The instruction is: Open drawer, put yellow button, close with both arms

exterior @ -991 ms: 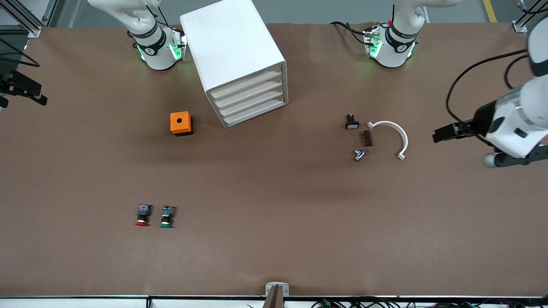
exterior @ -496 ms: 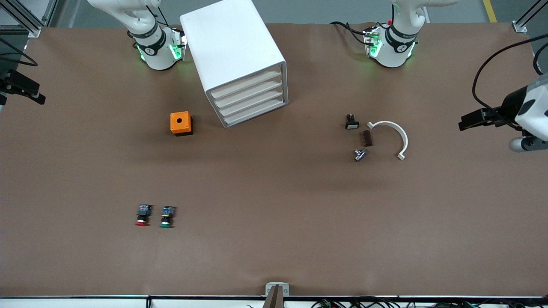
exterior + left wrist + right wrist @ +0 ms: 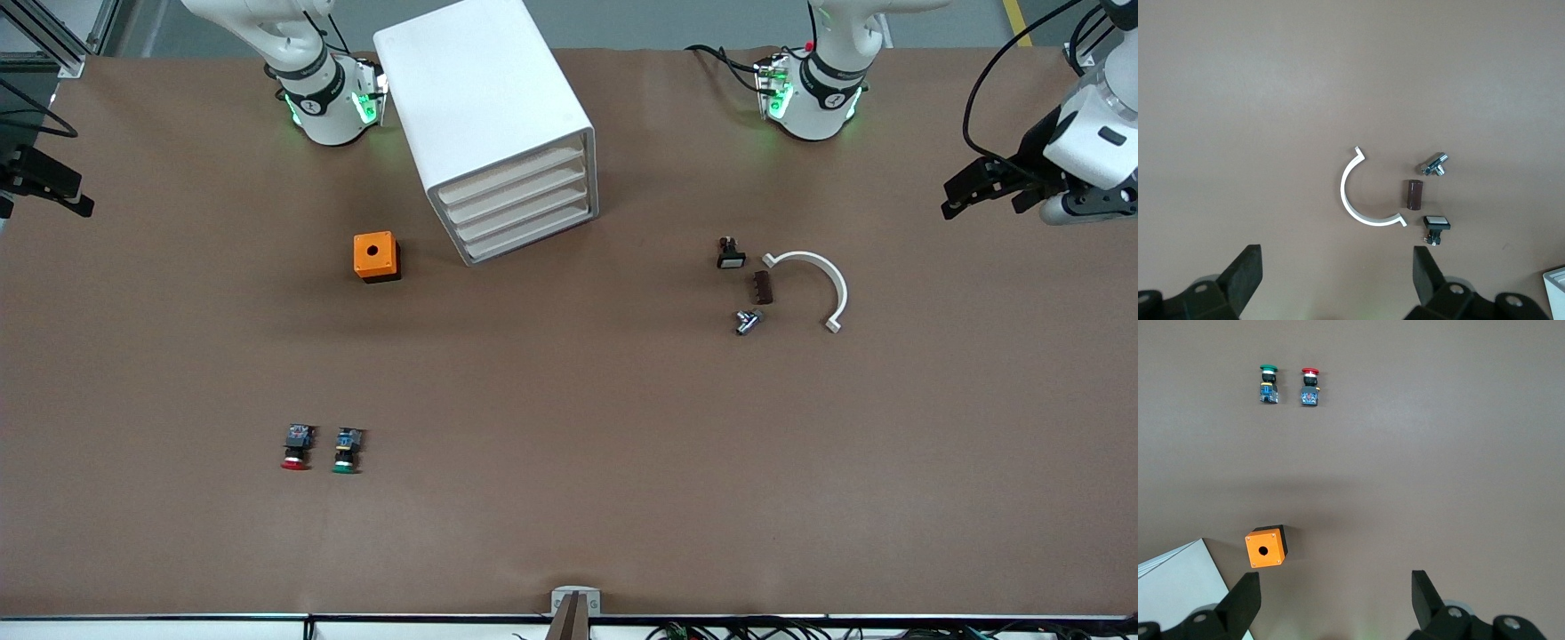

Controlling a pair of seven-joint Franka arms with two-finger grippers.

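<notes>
The yellow button is in view. The white drawer cabinet (image 3: pixel 484 116) stands between the arm bases with all its drawers shut; a corner of it shows in the right wrist view (image 3: pixel 1178 587). My left gripper (image 3: pixel 978 191) is open and empty, high over bare table at the left arm's end; in its wrist view (image 3: pixel 1337 263) the jaws stand wide apart. My right gripper (image 3: pixel 53 182) is open and empty over the table's edge at the right arm's end; its wrist view (image 3: pixel 1335 583) shows the jaws wide apart above the table.
The yellow button, an orange box with a hole (image 3: pixel 376 256), sits beside the cabinet. A red-capped button (image 3: pixel 295 449) and a green-capped button (image 3: pixel 347 450) lie nearer the front camera. A white arc (image 3: pixel 822 280), brown cylinder (image 3: pixel 763 287), metal part (image 3: pixel 747 321) and white-capped switch (image 3: pixel 731 254) lie together.
My left gripper has swung away from the small parts toward the table's end and the bases' side. The right gripper has barely moved. The objects have not moved.
</notes>
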